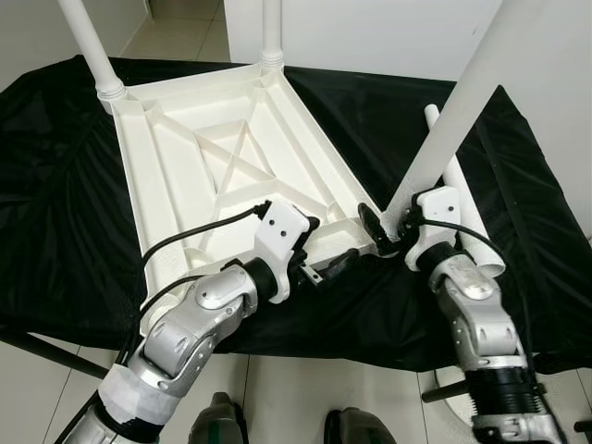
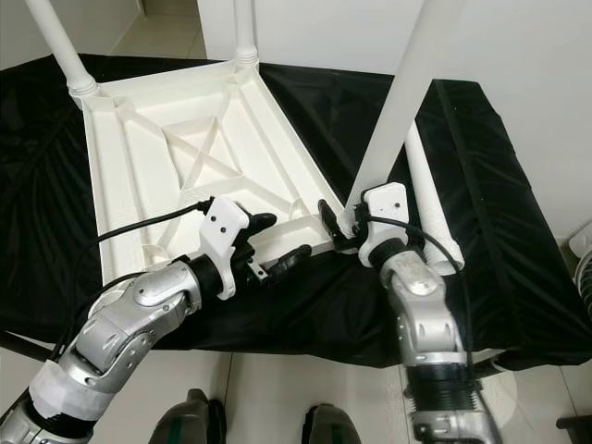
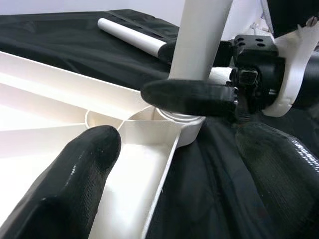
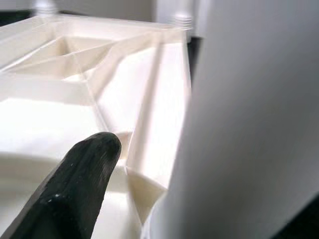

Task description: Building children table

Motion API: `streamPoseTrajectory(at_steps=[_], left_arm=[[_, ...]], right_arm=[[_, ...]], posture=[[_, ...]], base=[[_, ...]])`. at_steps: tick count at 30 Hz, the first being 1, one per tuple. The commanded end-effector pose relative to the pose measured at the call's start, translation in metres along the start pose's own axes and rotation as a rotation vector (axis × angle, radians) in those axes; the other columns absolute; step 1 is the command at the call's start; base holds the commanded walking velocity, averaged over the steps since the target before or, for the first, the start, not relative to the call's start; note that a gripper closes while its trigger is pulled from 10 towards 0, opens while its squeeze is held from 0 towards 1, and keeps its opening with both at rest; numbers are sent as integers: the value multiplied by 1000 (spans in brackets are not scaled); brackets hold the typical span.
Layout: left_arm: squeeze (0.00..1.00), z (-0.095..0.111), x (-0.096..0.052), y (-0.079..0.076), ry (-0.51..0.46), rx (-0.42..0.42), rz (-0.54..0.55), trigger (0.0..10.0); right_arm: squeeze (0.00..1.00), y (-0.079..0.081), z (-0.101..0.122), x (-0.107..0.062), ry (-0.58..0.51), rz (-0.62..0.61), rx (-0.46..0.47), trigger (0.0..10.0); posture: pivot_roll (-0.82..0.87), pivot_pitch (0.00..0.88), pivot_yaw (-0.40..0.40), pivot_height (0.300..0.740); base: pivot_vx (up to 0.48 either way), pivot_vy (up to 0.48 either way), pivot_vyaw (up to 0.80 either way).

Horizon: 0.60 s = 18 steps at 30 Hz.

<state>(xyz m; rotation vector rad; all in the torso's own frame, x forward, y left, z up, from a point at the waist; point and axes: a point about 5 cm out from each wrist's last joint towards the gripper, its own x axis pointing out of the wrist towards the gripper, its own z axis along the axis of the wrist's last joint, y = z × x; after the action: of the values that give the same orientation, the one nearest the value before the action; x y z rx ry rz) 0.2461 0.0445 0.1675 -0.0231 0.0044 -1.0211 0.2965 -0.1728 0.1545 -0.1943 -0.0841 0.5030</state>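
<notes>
The white plastic table top [image 1: 185, 176] lies upside down on a black cloth. Legs stand in its two far corners [image 1: 88, 46] [image 1: 271, 28]. A third leg [image 1: 453, 111] stands tilted in the near right corner socket [image 3: 174, 119]. My right gripper [image 1: 388, 229] is open around the base of this leg, one finger [image 3: 189, 97] lying across it. My left gripper [image 1: 326, 245] is open and straddles the table top's near rim. One finger [image 3: 75, 184] is inside the rim, the other [image 3: 279, 174] outside over the cloth. A fourth leg [image 2: 423, 176] lies loose on the cloth at the right.
The black cloth [image 1: 55, 185] covers a work table whose front edge runs just below my grippers. Pale tiled floor [image 1: 305, 388] and my feet show beneath. A white wall [image 1: 370, 28] stands behind the table.
</notes>
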Motion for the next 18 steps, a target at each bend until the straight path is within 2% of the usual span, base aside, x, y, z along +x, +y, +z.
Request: streamPoseTrajectory(at_steps=[1,4,5,6,11,18], left_arm=[[0,-1,1,-4,12,-9,-88,10000],[0,-1,1,-4,13,-10,-89,10000],[0,-1,1,-4,16,-11,-91,10000],[0,-2,1,-5,17,-13,-93,10000],[0,-3,2,-6,18,-12,-90,10000],[0,-2,4,-6,8,-10,-75,10000]], right_arm=[[0,4,-4,1,5,91,14,10000],[0,3,-5,1,8,127,12,10000],[0,2,-8,3,21,154,9,1843],[0,1,-12,3,32,181,4,0],[0,3,-22,3,67,225,21,0],[0,12,-27,7,47,162,84,0]], posture=[[-7,63,12,740],[-8,64,14,740],[-5,61,9,740],[0,59,3,740],[5,50,-7,740],[16,43,-23,740]], base=[[0,0,0],[0,0,0],[0,0,0],[0,0,0],[0,0,0],[0,0,0]])
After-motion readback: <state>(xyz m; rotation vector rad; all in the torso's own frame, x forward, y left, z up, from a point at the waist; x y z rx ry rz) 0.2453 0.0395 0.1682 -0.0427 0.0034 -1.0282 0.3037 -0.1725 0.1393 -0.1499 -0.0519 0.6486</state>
